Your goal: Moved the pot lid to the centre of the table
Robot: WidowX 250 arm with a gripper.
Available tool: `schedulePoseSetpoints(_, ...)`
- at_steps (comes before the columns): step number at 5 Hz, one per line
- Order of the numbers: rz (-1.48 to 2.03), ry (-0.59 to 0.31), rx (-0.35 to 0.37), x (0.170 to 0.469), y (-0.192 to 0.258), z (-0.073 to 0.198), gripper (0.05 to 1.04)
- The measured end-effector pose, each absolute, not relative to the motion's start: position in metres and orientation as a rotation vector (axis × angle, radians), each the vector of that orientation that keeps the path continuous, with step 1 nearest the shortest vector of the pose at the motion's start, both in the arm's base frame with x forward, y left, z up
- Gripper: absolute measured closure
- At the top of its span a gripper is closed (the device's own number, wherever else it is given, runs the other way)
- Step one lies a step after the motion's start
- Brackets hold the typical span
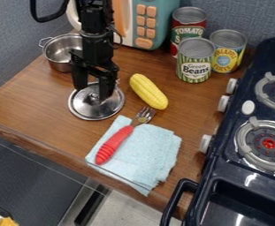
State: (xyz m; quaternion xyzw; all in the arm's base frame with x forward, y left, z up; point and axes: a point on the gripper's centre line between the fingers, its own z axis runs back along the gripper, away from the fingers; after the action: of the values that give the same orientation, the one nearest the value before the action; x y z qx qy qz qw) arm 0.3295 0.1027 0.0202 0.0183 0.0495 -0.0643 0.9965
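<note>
Black two-finger gripper (91, 93) with parted fingers above a round, silver metal pot lid (96, 108).
Nearest, a dark-blue toy stove (250, 180) with round silver burners stands at the right; to its left, a folded pale-blue cloth (144, 152) lies near the wooden table's (51, 121) front edge, with a red-handled metal fork (117, 142) slanting across it. Beyond the cloth, toward the left, the lid rests on the table, the gripper released and its fingers astride the knob area. A yellow toy corn cob (148, 91) lies to the lid's right. Farther back are a silver metal pot (59, 53) at left, three labelled cans (194, 62) at right, and a teal-and-white toy microwave (154, 22) between them.
</note>
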Motion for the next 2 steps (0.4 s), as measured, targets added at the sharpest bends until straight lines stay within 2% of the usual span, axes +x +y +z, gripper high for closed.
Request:
schedulePoseSetpoints(1, -0.196, -0.007, 0.057, 0.323, 0.105, 0.035, 0.079)
schedulePoseSetpoints(2, -0.202, -0.137, 0.092, 0.312, 0.112, 0.065, 0.083)
